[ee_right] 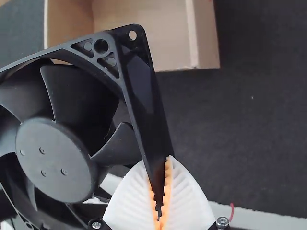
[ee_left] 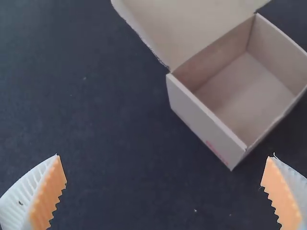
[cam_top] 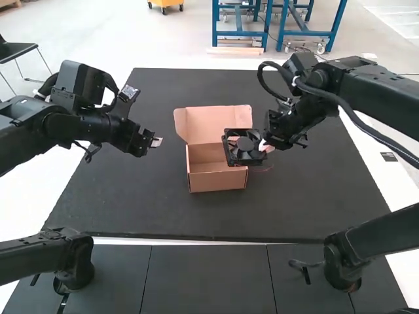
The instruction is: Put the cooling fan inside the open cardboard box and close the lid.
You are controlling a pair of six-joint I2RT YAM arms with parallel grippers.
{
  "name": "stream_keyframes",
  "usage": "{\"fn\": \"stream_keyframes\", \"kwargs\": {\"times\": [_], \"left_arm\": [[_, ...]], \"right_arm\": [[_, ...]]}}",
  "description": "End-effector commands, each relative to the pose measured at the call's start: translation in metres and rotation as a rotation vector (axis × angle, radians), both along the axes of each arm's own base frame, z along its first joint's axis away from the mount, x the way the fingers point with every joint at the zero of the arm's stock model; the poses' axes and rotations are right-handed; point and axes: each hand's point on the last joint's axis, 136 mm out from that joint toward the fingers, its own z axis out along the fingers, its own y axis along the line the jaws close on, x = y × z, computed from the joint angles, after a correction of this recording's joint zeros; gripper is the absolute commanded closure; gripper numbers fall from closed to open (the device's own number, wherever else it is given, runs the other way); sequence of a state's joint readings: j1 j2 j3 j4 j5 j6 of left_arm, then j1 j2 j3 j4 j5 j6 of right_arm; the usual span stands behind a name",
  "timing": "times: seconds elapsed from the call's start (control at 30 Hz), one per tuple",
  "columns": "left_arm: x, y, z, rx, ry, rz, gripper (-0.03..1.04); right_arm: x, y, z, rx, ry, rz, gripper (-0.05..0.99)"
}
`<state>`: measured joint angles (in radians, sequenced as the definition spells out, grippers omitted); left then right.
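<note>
**Fan at the open box**

Right gripper (cam_top: 267,145) is pinching the rim of the black square plastic cooling fan (cam_top: 243,147), mid-frame at the right edge of the open brown cardboard box (cam_top: 216,169). Left gripper (cam_top: 152,141), left of the box, is spread wide with nothing in it.

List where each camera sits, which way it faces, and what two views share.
High view: above and behind the arms, facing forward and down; both arms, right gripper holding the cooling fan near the cardboard box.
Left wrist view: on the left wrist, facing down into the box; own spread fingers.
Right wrist view: on the right wrist, facing the fan; own fingers clamped.
Shared: all show the box.
</note>
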<state>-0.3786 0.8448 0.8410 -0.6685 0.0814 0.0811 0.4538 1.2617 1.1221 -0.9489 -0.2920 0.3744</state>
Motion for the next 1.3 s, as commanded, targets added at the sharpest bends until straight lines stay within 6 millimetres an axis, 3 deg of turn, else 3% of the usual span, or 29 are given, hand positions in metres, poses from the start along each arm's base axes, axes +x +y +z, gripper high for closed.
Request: {"fn": "stream_keyframes", "kwargs": {"times": [0.0, 0.3, 0.93, 1.27], "left_arm": [[-0.001, 0.003, 0.003, -0.025, -0.010, 0.023, 0.05], [-0.006, 0.003, -0.003, -0.031, 0.002, 0.025, 0.05], [-0.008, 0.004, -0.006, -0.032, 0.001, 0.025, 0.05], [-0.007, 0.004, -0.005, -0.035, -0.005, 0.027, 0.05]], "right_arm": [[-0.002, 0.015, -0.003, 0.015, 0.008, 0.039, 0.96], [-0.003, 0.041, -0.022, -0.022, 0.027, 0.137, 0.96], [0.055, 0.072, -0.043, -0.078, -0.005, 0.176, 0.96], [0.080, 0.086, -0.048, -0.052, 0.002, 0.108, 0.96]]}}
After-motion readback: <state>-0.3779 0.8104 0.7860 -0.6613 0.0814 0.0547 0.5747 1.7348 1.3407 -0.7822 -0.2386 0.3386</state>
